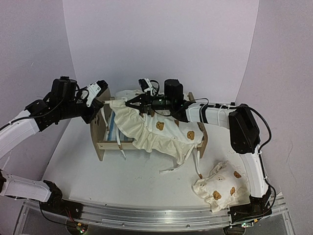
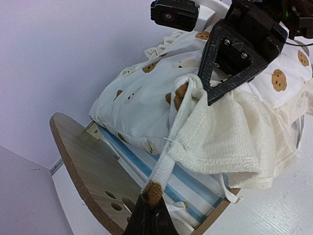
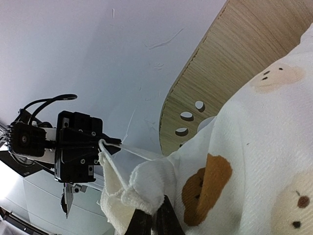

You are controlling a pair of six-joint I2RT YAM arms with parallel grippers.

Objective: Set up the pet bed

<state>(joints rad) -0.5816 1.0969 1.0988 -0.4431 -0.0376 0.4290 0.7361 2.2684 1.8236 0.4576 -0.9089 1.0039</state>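
Observation:
The pet bed [image 1: 101,142] stands mid-table, its rounded headboard [image 2: 83,166] with the paw-print cutout on the left. Its blue-and-white striped base [image 2: 195,181] shows under the cushion. The large cream bear-print cushion [image 1: 156,132] lies draped over the frame and hangs over the near side. My left gripper [image 1: 105,101] is above the headboard, shut on a stretched tie of the cushion [image 2: 166,166]. My right gripper [image 1: 128,104] is close beside it, shut on the cushion's ruffled corner [image 3: 146,183]. Each gripper also shows in the other's wrist view.
The small cream bear-print pillow [image 1: 219,188] lies on the table at the front right, near the right arm's base. Cushion ties [image 1: 171,169] trail onto the table in front of the bed. Pale walls enclose the back and both sides.

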